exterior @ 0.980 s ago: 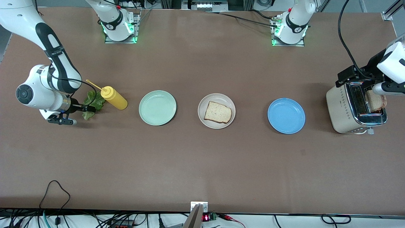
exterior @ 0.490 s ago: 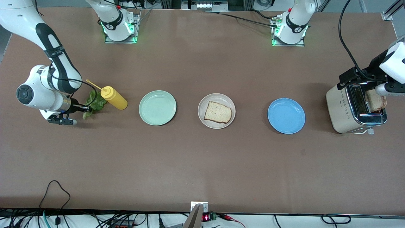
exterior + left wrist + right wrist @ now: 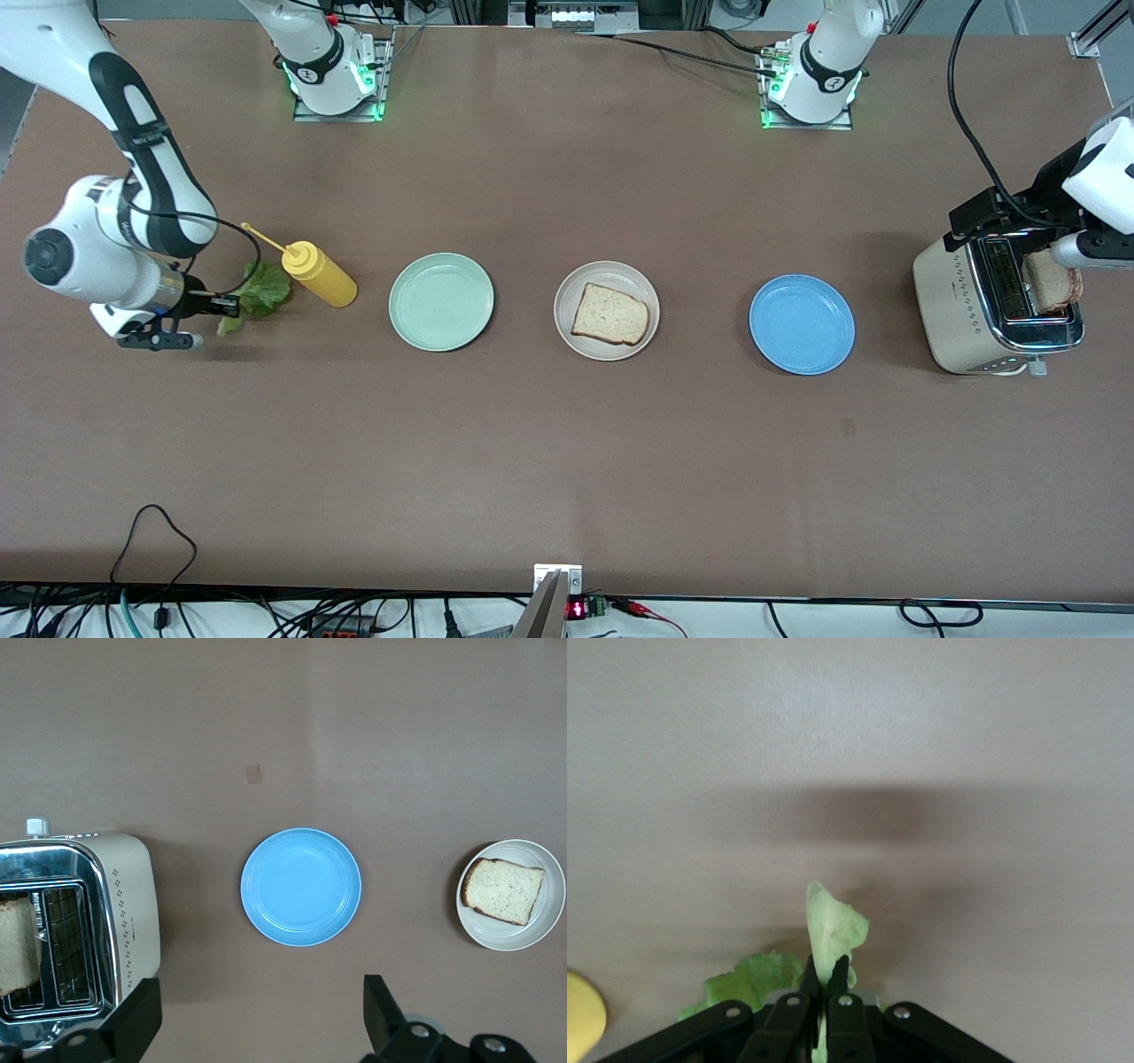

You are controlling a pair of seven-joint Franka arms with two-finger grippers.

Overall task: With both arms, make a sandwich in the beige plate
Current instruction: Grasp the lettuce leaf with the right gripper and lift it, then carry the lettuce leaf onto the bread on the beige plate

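1. Lettuce leaf (image 3: 261, 297) is pinched at its edge in my right gripper (image 3: 825, 985), fingers clenched on it. Most of the leaf still lies on the bench below the fingertips, just beside the yellow squeeze bottle (image 3: 319, 274), at the right arm's end of the bench (image 3: 567, 461).
2. One bread slice (image 3: 609, 315) already lies in the beige plate (image 3: 567, 288), well apart from those fingers. The second slice (image 3: 1051, 282) stands in the toaster (image 3: 961, 306) under my left gripper (image 3: 257, 1019), whose fingers are spread wide and hold nothing.
3. Risk: the grip takes only a thin fold of leaf. A quick swing could tear it or let it slip out.
4. Risk: the trailing leaf sits close to the bottle and could drag across it or tip it as I pull away.
5. Risk: the mint green plate (image 3: 441, 301) lies between the fingers and the beige plate. A low carry could drop the leaf there.
6. Room: bare bench nearer the front camera from the fingers. The blue plate (image 3: 802, 323) is clear of the route.
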